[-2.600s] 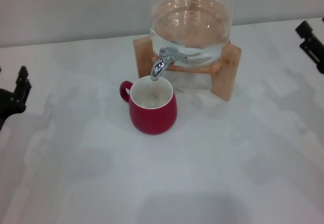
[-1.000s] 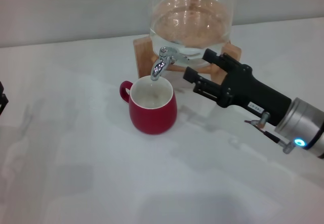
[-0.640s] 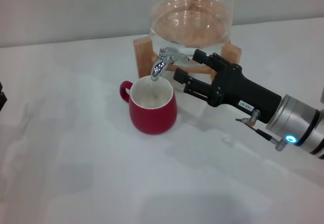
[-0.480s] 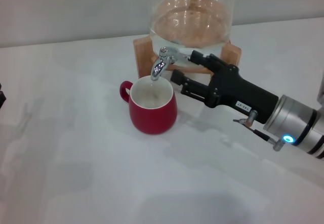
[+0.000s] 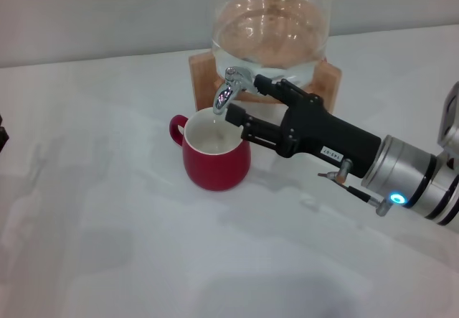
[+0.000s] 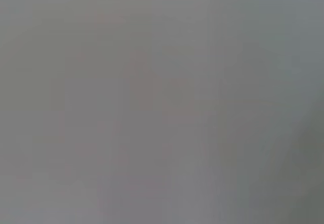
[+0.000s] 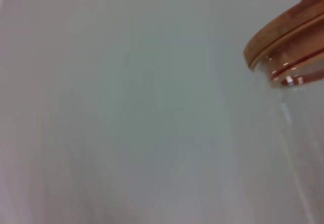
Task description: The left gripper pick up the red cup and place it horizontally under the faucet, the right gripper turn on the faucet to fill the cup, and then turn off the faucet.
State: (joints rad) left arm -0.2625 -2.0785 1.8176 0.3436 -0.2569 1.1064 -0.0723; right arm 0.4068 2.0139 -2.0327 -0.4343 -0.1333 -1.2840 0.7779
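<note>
The red cup (image 5: 215, 156) stands upright on the white table with its handle to the left, right below the faucet's spout. The faucet (image 5: 231, 88) is a chrome spigot on the front of the glass jar (image 5: 272, 27). My right gripper (image 5: 245, 99) is open. It reaches in from the right, with one finger next to the faucet's body and the other over the cup's right rim. Only a dark sliver of my left gripper (image 5: 2, 135) shows at the far left edge, away from the cup. The left wrist view shows only grey.
The jar holds water and rests on a wooden stand (image 5: 320, 106) at the back of the table. The right wrist view shows the jar's wooden lid (image 7: 286, 29) and glass wall close up. The white tabletop (image 5: 143, 246) spreads in front.
My right gripper has come in from the right edge and moved left until its open fingers are at the faucet. My left gripper has drawn back to the left edge. The cup has not moved.
</note>
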